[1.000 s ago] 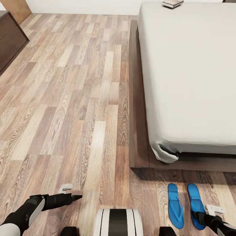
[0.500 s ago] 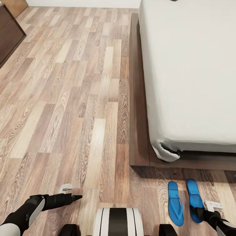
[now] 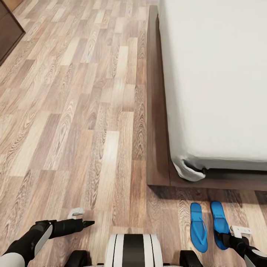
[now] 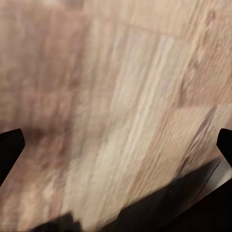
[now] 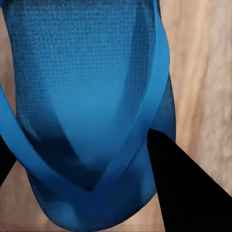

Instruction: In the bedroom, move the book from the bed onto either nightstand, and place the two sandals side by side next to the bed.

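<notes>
Two blue sandals (image 3: pixel 209 226) lie side by side on the wood-plank floor (image 3: pixel 74 122), near the bed (image 3: pixel 218 74).

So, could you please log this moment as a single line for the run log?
sandals: side by side on floor at bed foot | right gripper: at right sandal, grip unclear | left gripper: idle over floor

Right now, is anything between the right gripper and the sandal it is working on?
Nothing visible. The right gripper sits directly over the toe end of the right-hand sandal; in the wrist view the sandal's strap lies right between the fingers, with bare floor beside it.
</notes>
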Robot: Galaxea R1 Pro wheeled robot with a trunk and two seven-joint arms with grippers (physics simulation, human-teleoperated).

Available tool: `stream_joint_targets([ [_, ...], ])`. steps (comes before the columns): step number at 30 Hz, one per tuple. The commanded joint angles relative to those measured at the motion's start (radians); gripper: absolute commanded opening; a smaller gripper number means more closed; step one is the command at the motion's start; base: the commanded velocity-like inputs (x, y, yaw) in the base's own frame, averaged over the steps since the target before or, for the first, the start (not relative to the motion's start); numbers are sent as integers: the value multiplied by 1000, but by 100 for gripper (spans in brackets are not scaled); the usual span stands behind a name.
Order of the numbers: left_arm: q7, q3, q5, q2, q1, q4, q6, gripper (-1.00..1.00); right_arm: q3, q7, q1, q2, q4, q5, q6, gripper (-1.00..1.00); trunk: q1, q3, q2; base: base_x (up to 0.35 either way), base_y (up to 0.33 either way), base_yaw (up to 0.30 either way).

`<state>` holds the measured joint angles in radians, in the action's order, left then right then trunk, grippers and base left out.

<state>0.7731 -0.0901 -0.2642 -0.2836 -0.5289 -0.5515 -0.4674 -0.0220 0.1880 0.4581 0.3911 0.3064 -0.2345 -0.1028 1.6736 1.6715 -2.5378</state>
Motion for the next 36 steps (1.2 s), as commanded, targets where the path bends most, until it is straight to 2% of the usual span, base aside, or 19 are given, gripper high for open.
stream_joint_targets([
  [1,-2,-5,-10,-1,0,-1,-8,100,-3,7,1,0,-1,-8,-2,-100,0,4,0,0,0,0],
  [7,-3,-5,-10,0,0,-1,-8,100,-3,7,1,0,-1,-8,-2,-100,3,28,-2,0,0,0],
  [15,-3,-4,-10,0,0,-1,-8,100,-3,6,1,0,-2,-8,-2,-100,3,28,-2,0,0,0],
  [19,-3,-4,-10,1,0,-1,-8,100,-3,7,1,0,-3,-8,-2,-100,5,43,-3,0,0,0],
  [36,-3,-3,-10,1,0,-1,-8,100,-3,7,0,0,-2,-8,-2,-100,5,43,-3,0,0,0],
])
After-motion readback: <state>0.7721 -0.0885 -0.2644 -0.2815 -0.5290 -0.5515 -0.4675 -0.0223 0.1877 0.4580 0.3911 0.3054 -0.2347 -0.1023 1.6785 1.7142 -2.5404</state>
